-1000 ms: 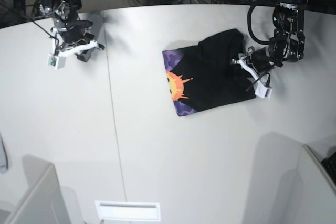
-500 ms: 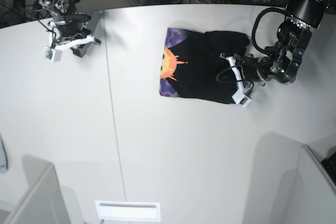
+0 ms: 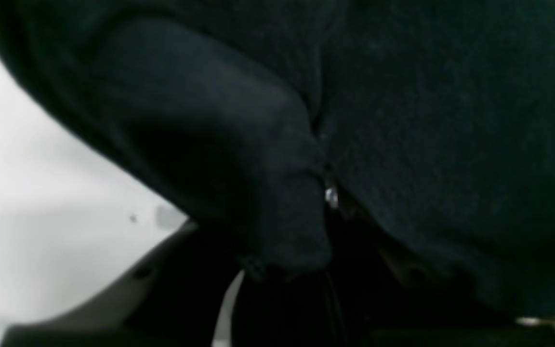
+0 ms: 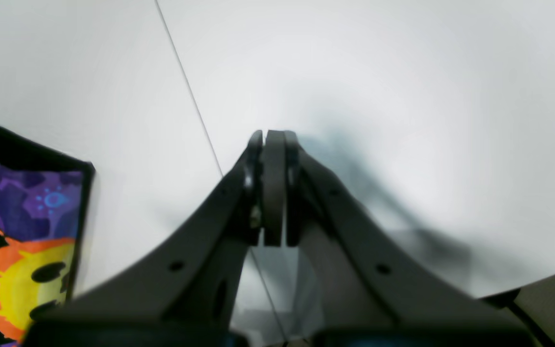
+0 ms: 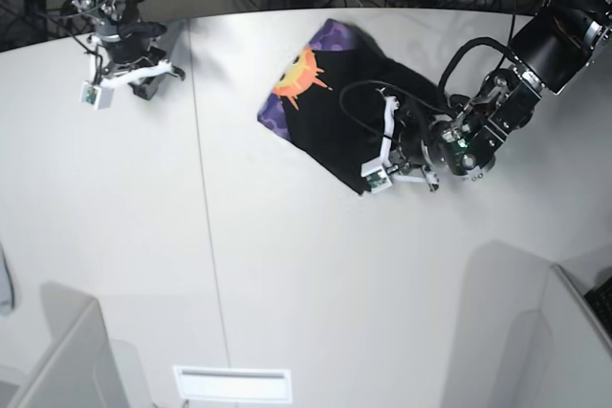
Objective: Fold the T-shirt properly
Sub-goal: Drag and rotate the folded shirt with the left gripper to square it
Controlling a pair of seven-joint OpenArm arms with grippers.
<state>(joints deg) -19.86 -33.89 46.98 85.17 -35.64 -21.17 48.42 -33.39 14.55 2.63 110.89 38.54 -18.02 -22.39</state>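
Note:
The black T-shirt (image 5: 335, 107) lies folded on the white table, its orange-yellow sun print (image 5: 298, 74) on purple at the far left end. My left gripper (image 5: 387, 145) is at the shirt's near right edge and is shut on a bunch of black cloth. In the left wrist view the T-shirt (image 3: 403, 120) fills most of the frame and hides the fingertips. My right gripper (image 5: 143, 81) is at the table's back left, away from the shirt. In the right wrist view the right gripper (image 4: 268, 144) is shut and empty, with the shirt's printed corner (image 4: 27, 231) at the left.
A table seam (image 5: 206, 198) runs front to back left of the shirt. A light grey garment (image 5: 4, 286) shows at the far left edge. Grey partitions stand at the front left (image 5: 57, 360) and front right (image 5: 574, 332). Cables lie behind the table.
My left gripper has moved left and toward the front, dragging and turning the shirt. The sun print end has swung to the back left. The right gripper has hardly moved.

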